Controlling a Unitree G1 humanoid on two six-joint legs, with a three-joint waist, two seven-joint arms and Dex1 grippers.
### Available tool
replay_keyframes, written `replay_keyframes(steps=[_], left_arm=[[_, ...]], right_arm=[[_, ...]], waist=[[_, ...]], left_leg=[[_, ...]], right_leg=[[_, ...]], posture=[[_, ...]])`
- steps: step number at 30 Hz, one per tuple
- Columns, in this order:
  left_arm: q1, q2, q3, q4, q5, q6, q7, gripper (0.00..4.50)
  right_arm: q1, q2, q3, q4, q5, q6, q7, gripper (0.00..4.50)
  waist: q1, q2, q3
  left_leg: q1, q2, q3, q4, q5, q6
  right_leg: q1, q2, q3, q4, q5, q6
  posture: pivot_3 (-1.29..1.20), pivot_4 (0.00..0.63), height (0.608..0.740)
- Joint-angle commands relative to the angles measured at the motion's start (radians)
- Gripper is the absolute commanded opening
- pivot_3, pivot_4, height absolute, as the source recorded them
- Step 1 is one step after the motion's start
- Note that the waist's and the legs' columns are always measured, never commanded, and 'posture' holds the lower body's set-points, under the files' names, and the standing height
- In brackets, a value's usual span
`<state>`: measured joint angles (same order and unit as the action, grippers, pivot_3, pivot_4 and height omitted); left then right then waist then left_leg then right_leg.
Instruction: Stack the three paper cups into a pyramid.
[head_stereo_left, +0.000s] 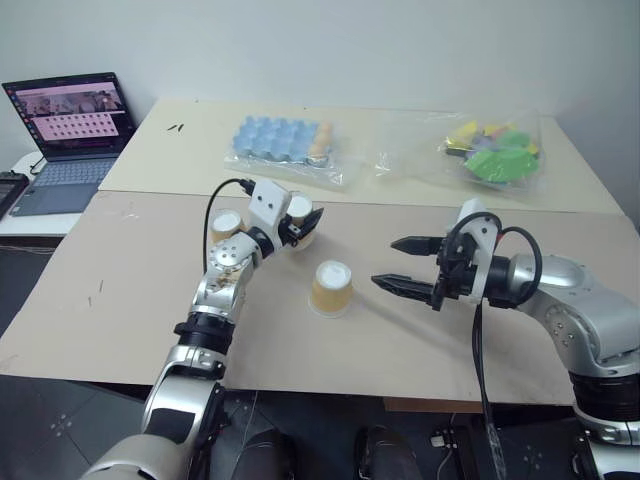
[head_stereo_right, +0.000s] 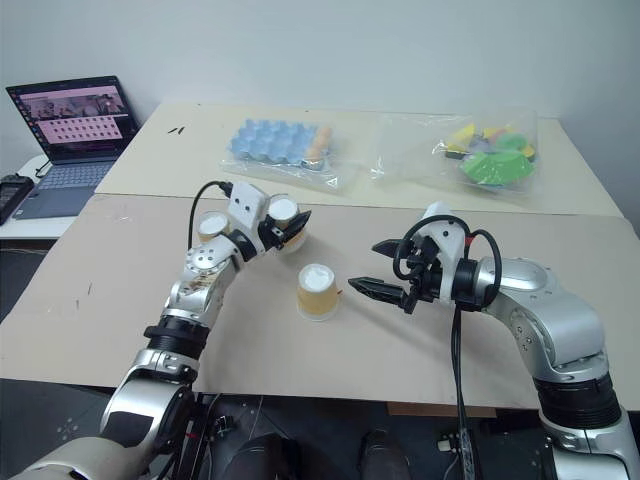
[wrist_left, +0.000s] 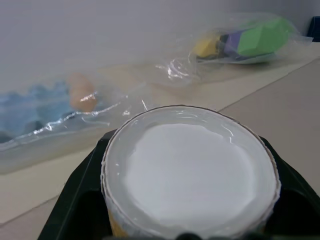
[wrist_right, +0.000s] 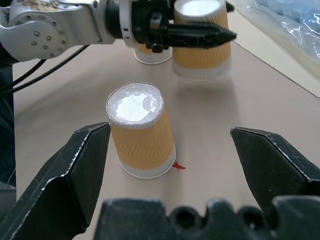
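Three tan ribbed paper cups stand upside down with their white bases up. My left gripper (head_stereo_left: 306, 224) is shut on one cup (head_stereo_left: 299, 210) and holds it a little above the table; its white base (wrist_left: 190, 175) sits between the black fingers (wrist_left: 75, 200). A second cup (head_stereo_left: 226, 224) stands on the table behind my left wrist. The third cup (head_stereo_left: 331, 287) stands alone mid-table. My right gripper (head_stereo_left: 386, 262) is open, level with that cup and just to its right, with the cup (wrist_right: 141, 134) ahead of its spread fingers.
A blue tray of moulded cells in clear plastic (head_stereo_left: 283, 140) lies on the far table. A plastic bag of coloured pieces (head_stereo_left: 496, 150) lies at the far right. A laptop (head_stereo_left: 70, 130) stands open at the far left. A seam joins the two tabletops.
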<state>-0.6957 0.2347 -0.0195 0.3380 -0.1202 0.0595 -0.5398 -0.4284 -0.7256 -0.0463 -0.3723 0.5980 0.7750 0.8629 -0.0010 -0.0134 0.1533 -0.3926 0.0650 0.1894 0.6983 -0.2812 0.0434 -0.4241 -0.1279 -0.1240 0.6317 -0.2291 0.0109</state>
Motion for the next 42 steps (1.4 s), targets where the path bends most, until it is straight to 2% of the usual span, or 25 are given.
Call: replay_keyframes(steps=[1, 6, 12, 17, 23, 31, 42], left_arm=[[0.056, 0.035, -0.005, -0.207, -0.022, 0.076, -0.018, 2.63], [0.135, 0.081, 0.001, -0.405, -0.036, 0.196, -0.023, 2.63], [0.277, 0.19, 0.037, -0.628, -0.09, 0.339, -0.061, 2.63], [0.363, 0.256, 0.053, -0.716, -0.138, 0.403, -0.098, 2.63], [0.41, 0.291, -0.015, -0.719, -0.172, 0.401, -0.188, 2.63], [0.39, 0.266, -0.101, -0.625, -0.157, 0.35, -0.257, 2.63], [0.313, 0.227, -0.14, -0.497, -0.134, 0.274, -0.274, 2.63]], right_arm=[[-0.012, -0.001, -0.006, -0.004, -0.006, -0.032, 0.003, 4.5], [-0.011, 0.001, 0.003, 0.006, -0.017, -0.039, 0.005, 4.5], [-0.006, -0.002, 0.003, 0.006, -0.023, -0.039, 0.005, 4.5], [-0.005, -0.004, 0.001, 0.001, -0.021, -0.036, 0.004, 4.5], [-0.018, -0.01, -0.008, 0.01, -0.022, -0.039, 0.007, 4.5], [-0.008, -0.017, -0.029, -0.005, -0.014, -0.028, -0.003, 4.5], [0.022, -0.018, -0.055, -0.033, -0.003, -0.015, -0.026, 4.5]], waist=[[-0.002, 0.0, 0.0], [-0.001, 0.0, 0.0], [-0.001, 0.0, 0.0], [-0.001, 0.0, 0.0], [0.006, 0.0, 0.0], [0.008, 0.0, 0.0], [0.01, 0.0, 0.0]], left_leg=[[0.0, 0.0, 0.0, 0.0, 0.0, 0.0], [0.0, 0.0, 0.0, 0.001, 0.0, 0.0], [0.001, 0.001, 0.0, 0.001, 0.0, 0.0], [0.001, 0.001, 0.0, 0.001, 0.0, 0.0], [0.001, 0.001, 0.0, 0.002, 0.0, 0.0], [0.001, 0.001, 0.0, 0.002, 0.0, 0.0], [0.001, 0.0, 0.0, 0.001, 0.0, 0.0]], right_leg=[[0.0, 0.0, 0.0, 0.0, 0.0, 0.0], [0.0, 0.0, 0.0, 0.001, 0.0, 0.0], [0.0, 0.0, 0.001, 0.001, 0.0, 0.0], [0.0, 0.0, 0.001, 0.001, 0.0, 0.0], [0.001, 0.0, 0.001, 0.002, 0.0, 0.0], [0.0, 0.0, 0.001, 0.002, 0.0, 0.0], [0.0, 0.0, 0.001, 0.001, 0.0, 0.0]], posture=[[0.0, 0.15, 0.735], [0.0, 0.15, 0.735], [0.0, 0.15, 0.735], [0.0, 0.15, 0.735], [0.0, 0.15, 0.735], [0.0, 0.15, 0.735], [0.0, 0.15, 0.735]])
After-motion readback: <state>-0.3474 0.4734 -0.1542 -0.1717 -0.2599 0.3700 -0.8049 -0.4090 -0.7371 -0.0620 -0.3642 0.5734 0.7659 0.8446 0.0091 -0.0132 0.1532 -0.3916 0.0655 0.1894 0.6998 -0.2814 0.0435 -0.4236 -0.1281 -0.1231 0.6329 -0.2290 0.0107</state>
